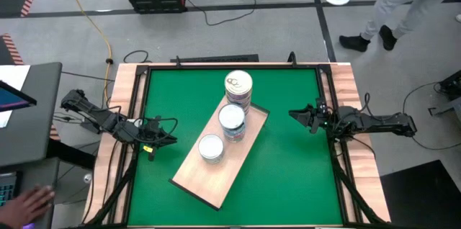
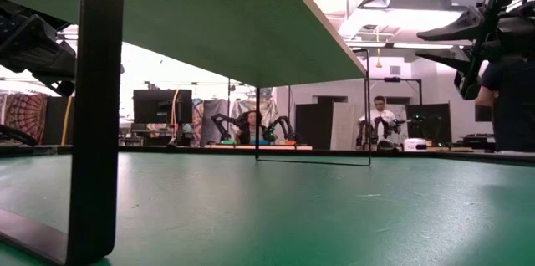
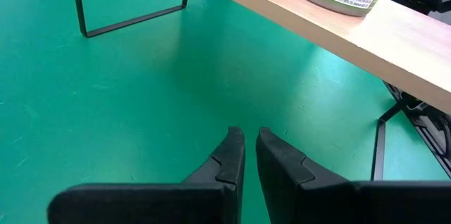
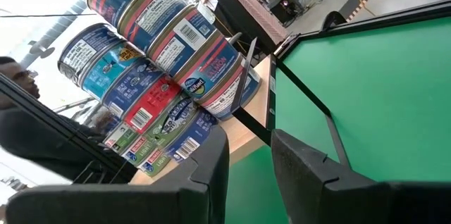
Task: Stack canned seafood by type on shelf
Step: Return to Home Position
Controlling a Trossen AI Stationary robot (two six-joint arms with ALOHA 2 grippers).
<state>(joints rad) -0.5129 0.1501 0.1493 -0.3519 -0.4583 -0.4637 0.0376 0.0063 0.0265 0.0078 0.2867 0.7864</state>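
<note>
Shelf [image 1: 209, 178]: carrying three stacks of tins [image 1: 231, 119] in a row.
Tins: showing shiny lids and blue, red and green labels.
Left gripper [image 1: 164, 140]: hanging left of the shelf, fingers almost pressed together, empty.
Right gripper [image 1: 297, 114]: hanging right of the shelf, fingers slightly spread, empty.

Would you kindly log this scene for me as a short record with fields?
Shelf: tan board, diagonal on green table
Tins: three stacks in a row on it
Left claw: shut, empty, by table's left edge
Right claw: open, empty, by table's right edge
Loose tins: none visible
</note>
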